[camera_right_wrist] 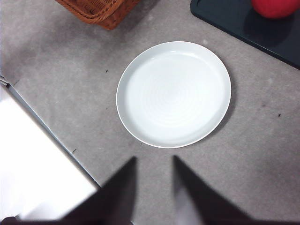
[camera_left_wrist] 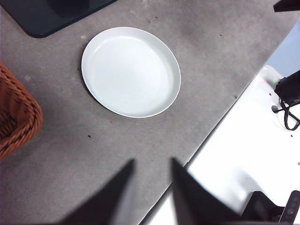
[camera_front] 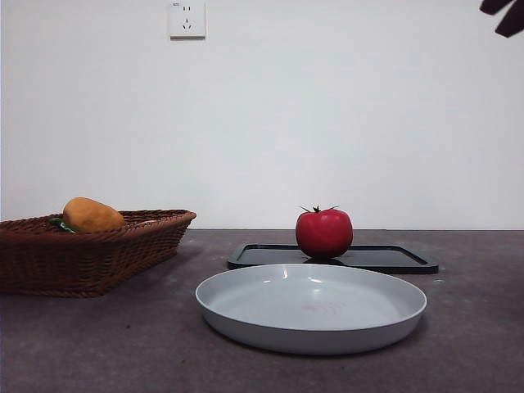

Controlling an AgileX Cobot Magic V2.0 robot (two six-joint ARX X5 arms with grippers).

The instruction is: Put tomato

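The glossy red tomato [camera_front: 324,232] with a dark green calyx stands on a black tray [camera_front: 385,259] behind the empty white plate [camera_front: 311,307]. In the right wrist view the tomato [camera_right_wrist: 274,8] shows at the picture's edge on the tray [camera_right_wrist: 248,26], beyond the plate [camera_right_wrist: 174,93]. My right gripper [camera_right_wrist: 153,161] is open and empty, high above the table near the plate. My left gripper [camera_left_wrist: 152,164] is open and empty, also high above the table's front edge, with the plate [camera_left_wrist: 131,71] ahead of it. A black tip [camera_front: 503,16] shows at the front view's top right corner.
A brown wicker basket [camera_front: 82,250] stands at the left with an orange-brown oblong item [camera_front: 92,214] in it. The basket also shows in the left wrist view [camera_left_wrist: 14,119] and the right wrist view [camera_right_wrist: 98,9]. A wall socket [camera_front: 187,18] is behind.
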